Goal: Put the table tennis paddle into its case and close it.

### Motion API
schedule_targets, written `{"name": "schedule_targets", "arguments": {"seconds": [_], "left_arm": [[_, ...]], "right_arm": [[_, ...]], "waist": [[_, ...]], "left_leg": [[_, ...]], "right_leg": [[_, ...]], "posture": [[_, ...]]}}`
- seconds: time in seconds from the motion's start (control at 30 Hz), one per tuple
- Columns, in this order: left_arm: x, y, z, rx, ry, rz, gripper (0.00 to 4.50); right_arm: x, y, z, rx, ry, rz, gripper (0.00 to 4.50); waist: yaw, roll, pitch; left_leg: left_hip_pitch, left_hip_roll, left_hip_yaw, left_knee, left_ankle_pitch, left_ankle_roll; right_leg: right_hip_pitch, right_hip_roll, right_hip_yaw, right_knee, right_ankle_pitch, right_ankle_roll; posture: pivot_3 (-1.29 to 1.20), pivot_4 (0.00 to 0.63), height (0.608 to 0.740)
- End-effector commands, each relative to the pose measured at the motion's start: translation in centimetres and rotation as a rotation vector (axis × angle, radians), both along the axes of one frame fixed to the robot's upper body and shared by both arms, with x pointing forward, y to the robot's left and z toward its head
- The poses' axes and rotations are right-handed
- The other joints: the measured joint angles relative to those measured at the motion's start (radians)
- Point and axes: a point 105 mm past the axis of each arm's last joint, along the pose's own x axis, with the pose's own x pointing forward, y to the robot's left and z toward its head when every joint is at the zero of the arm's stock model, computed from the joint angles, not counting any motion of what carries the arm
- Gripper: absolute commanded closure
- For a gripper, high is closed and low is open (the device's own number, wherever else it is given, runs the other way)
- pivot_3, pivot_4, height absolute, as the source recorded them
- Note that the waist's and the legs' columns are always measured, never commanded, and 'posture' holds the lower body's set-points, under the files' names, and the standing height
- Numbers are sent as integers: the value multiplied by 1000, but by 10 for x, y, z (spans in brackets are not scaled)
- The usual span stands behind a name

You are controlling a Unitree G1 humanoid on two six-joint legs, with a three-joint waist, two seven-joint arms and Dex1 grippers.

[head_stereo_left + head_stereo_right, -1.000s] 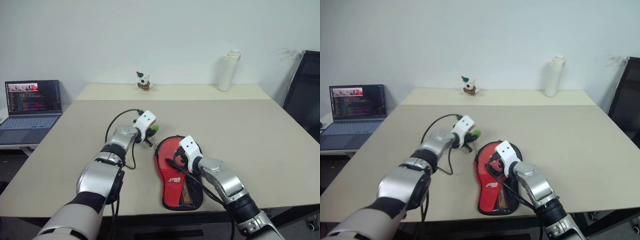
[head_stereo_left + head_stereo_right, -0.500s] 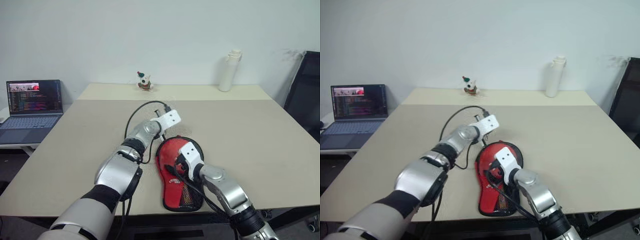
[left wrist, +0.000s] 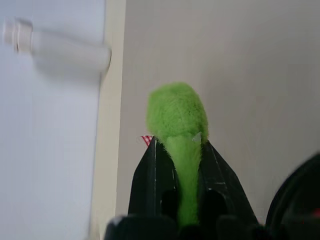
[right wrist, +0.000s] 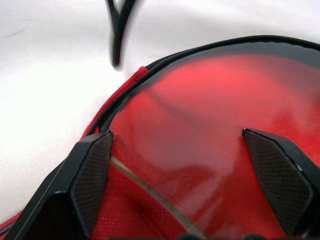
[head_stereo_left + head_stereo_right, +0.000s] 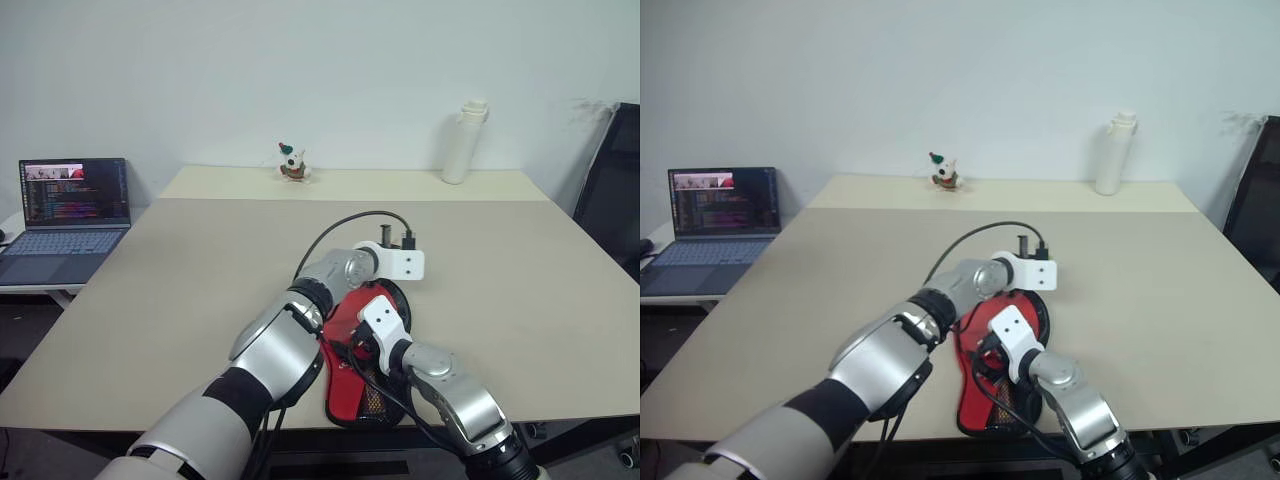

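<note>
The red case (image 5: 347,395) lies flat near the table's front edge, its round end away from me; its red face with a black rim also shows in the right wrist view (image 4: 200,125). The paddle is hidden; I cannot tell it apart from the case. My left gripper (image 3: 179,142) is shut on a green fuzzy pull (image 3: 176,112), and its arm reaches across the case's round far end. My right gripper (image 4: 185,175) stands open over the red face, one finger at each side (image 5: 357,345).
A white bottle (image 5: 462,140) and a small toy figure (image 5: 290,163) stand at the table's far edge. An open laptop (image 5: 70,205) sits on a side desk to the left. A black chair (image 5: 615,180) stands at the right. Beige table (image 5: 200,260) stretches left of the case.
My left arm has swept right from the case's left side across its round far end, still shut on the green pull, and the wrist has rolled. My right gripper drew back slightly towards me.
</note>
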Motion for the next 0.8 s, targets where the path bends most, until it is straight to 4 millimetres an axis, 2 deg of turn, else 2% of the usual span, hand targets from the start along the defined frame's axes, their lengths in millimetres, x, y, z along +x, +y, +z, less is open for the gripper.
{"name": "schedule_targets", "arguments": {"seconds": [0.03,0.17,0.23,0.27,0.3,0.47,0.57,0.8], "left_arm": [[-19,-44,55,-98,-129,-164,4485],[-27,-52,49,-93,-88,-210,4485],[-30,-52,41,-98,1,-228,4485],[-31,-52,38,-104,37,-235,3753],[-32,-51,37,-106,60,-241,3521],[-40,-52,29,-113,146,-294,1600],[-45,-50,25,-152,239,-330,606],[-32,-32,56,-381,282,-294,606]], "right_arm": [[-26,-6,-68,-119,274,0,0],[-22,-6,-66,-117,264,-2,0],[-20,-5,-64,-115,260,-1,0],[-20,-4,-64,-114,258,0,0],[-19,-3,-64,-114,257,1,0],[-14,-1,-60,-112,246,5,0],[-10,-1,-56,-109,236,6,0],[-5,-4,-33,-59,220,34,0]], "waist": [[1,0,0],[2,0,0],[2,0,0],[2,1,0],[2,1,-1],[-5,4,-6],[-17,8,-9],[-19,9,-9]], "left_leg": [[0,0,0,0,0,0],[0,0,0,0,0,0],[0,0,0,0,0,0],[0,0,1,0,0,0],[0,0,1,0,0,0],[1,0,1,0,0,0],[2,0,1,0,0,0],[2,0,0,0,0,0]], "right_leg": [[0,0,0,0,0,0],[0,0,0,0,0,0],[0,0,0,0,0,0],[0,0,0,0,0,0],[0,1,0,0,0,0],[0,1,1,1,0,0],[1,2,1,1,0,0],[1,2,2,2,0,0]], "posture": [[0,150,740],[0,150,740],[0,150,740],[0,150,740],[0,150,740],[0,150,740],[0,150,740],[0,150,740]]}}
